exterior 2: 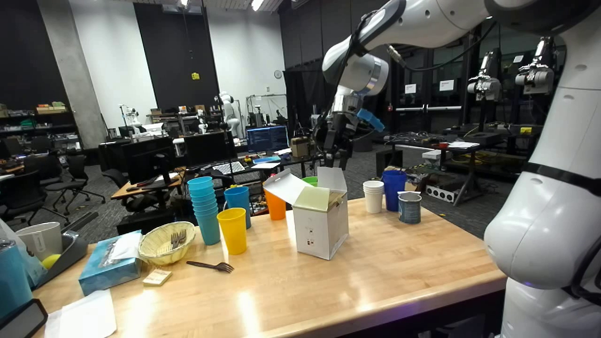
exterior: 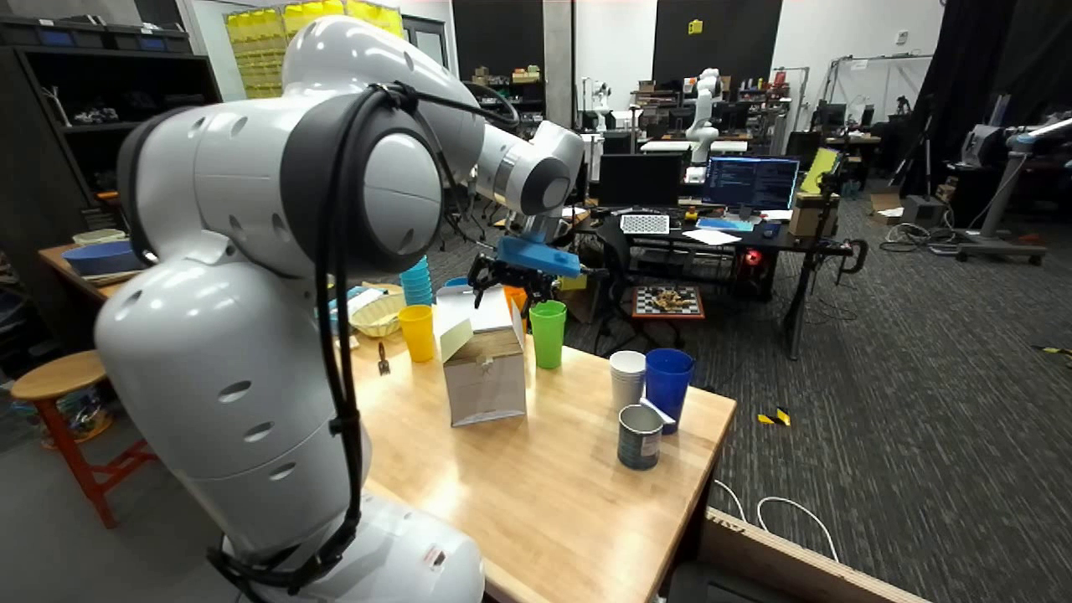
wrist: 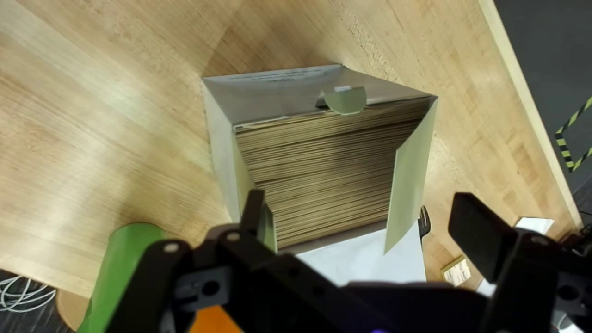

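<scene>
You are hovering the gripper [wrist: 363, 219], spread wide, over the open white box [wrist: 268, 99] (thin brown layers [wrist: 323, 162] are filling it, edges up); lower than the gripper and to one side, a green cup [wrist: 118, 263] is standing near the box.

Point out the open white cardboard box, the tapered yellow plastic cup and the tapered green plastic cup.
White box [exterior 2: 317, 231], in an exterior view: its printed wall.
Yellow cup [exterior 2: 233, 231], in an exterior view: middle of its side.
Green cup [wrist: 119, 268], in the wrist view: its outer side.
</scene>
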